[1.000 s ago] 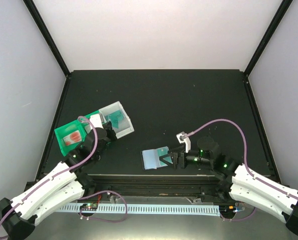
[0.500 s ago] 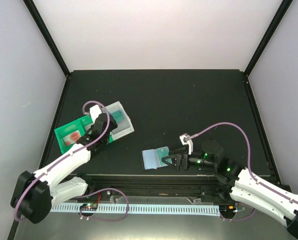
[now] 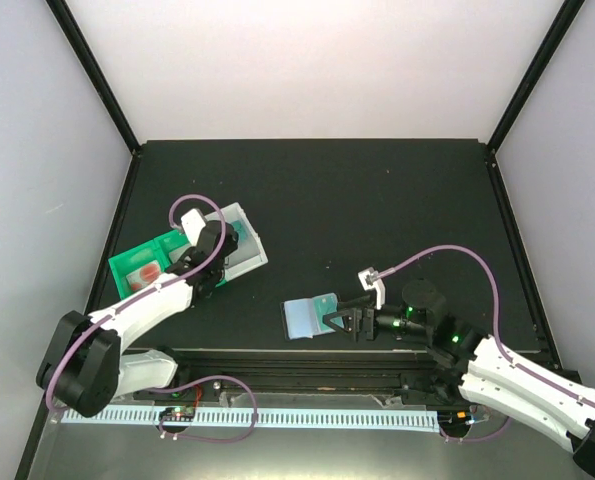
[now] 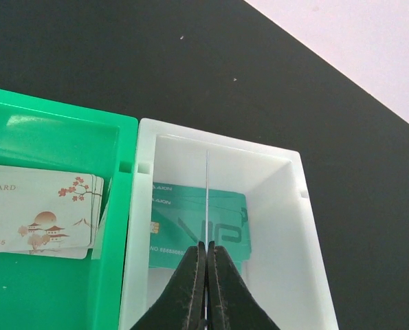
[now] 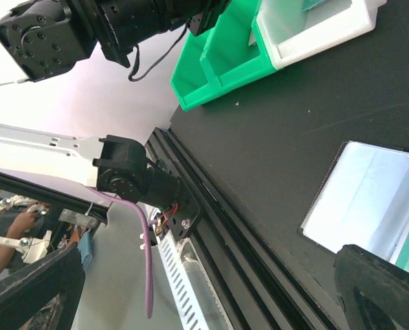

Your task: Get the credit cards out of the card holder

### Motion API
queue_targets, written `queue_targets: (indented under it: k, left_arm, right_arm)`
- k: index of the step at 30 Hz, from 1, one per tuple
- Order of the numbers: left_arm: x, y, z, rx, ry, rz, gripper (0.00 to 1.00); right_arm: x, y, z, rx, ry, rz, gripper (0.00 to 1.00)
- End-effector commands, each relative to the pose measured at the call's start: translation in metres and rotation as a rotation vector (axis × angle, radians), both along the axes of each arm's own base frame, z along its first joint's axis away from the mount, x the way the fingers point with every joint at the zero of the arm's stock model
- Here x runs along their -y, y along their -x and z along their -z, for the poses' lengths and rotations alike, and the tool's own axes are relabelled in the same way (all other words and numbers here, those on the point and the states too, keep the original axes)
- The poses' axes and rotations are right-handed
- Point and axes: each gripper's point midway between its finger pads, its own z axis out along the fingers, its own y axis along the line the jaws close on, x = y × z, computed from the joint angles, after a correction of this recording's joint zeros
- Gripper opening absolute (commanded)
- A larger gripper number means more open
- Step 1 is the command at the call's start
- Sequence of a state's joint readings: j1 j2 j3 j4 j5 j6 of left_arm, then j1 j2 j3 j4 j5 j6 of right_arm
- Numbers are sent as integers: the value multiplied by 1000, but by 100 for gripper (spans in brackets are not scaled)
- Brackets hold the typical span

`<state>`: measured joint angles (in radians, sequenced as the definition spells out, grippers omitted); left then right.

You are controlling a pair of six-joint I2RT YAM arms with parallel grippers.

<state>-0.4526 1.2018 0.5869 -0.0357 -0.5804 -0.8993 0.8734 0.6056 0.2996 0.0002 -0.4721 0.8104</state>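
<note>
Nearest me, by the middle of the black surface's (image 3: 377, 200) near edge, the pale-blue translucent card holder (image 3: 305, 318) lies flat. My right end effector (image 3: 329, 322) sits low just beside its right edge, fingers spread wide, holding nothing. Whether it touches the sleeve I can't tell. That arm runs low along the near edge, forearm reaching left.

Further out, toward the left edge, my left arm stretches forward from its base with the wrist looking straight down. My left end effector (image 4: 206, 249) is pressed together, pinching a thin card (image 4: 207, 179) that I see only edge-on, so I can't call its colour. It hangs over the white open bin (image 4: 286, 206), where a teal plastic card (image 4: 218, 214) already lies. Next door, the green tray (image 4: 60, 134) holds whitish cards with reddish print (image 4: 39, 213).

This looks like the drop. I'd keep the card centred between the bin's walls and go low before letting go, since an upright card released high could tip over the rim.
</note>
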Motion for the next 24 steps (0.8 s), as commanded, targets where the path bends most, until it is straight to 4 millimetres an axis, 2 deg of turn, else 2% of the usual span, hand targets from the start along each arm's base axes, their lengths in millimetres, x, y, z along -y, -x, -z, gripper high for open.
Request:
queue_targets:
  k: [1, 9, 15, 24]
  left_arm:
    - [1, -16, -25, 82, 50, -34, 2]
    - [13, -26, -6, 17, 46, 9, 2]
    - [15, -30, -5, 8, 45, 12, 2]
    - [14, -36, 4, -16, 24, 4, 2]
  right_arm:
    - [0, -3, 6, -4, 13, 16, 100]
    - [4, -9, 13, 11, 45, 50, 100]
    - [6, -12, 20, 20, 82, 67, 100]
    - [5, -14, 17, 36, 90, 61, 100]
